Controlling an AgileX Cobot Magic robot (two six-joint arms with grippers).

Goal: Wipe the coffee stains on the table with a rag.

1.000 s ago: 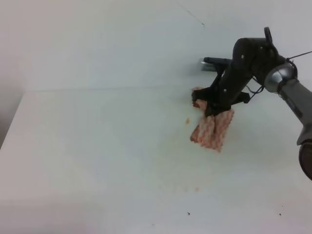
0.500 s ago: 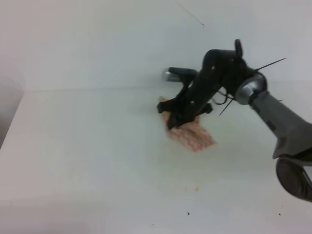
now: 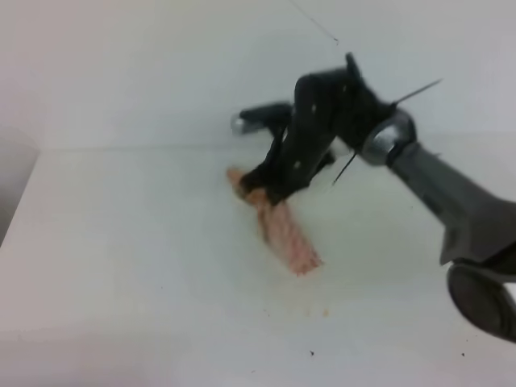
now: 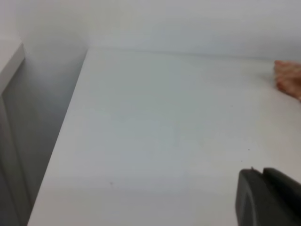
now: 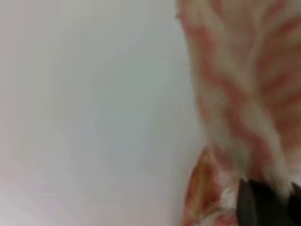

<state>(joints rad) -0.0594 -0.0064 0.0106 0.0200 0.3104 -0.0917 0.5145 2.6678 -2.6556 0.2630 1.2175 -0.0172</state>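
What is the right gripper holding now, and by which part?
The right gripper is shut on the rag, pinching its far end; the rest trails on the table.

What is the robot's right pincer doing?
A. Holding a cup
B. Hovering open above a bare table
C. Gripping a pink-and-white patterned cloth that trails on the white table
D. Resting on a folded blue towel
C: the right pincer is closed on one end of the pink-and-white patterned cloth, which trails across the white table.
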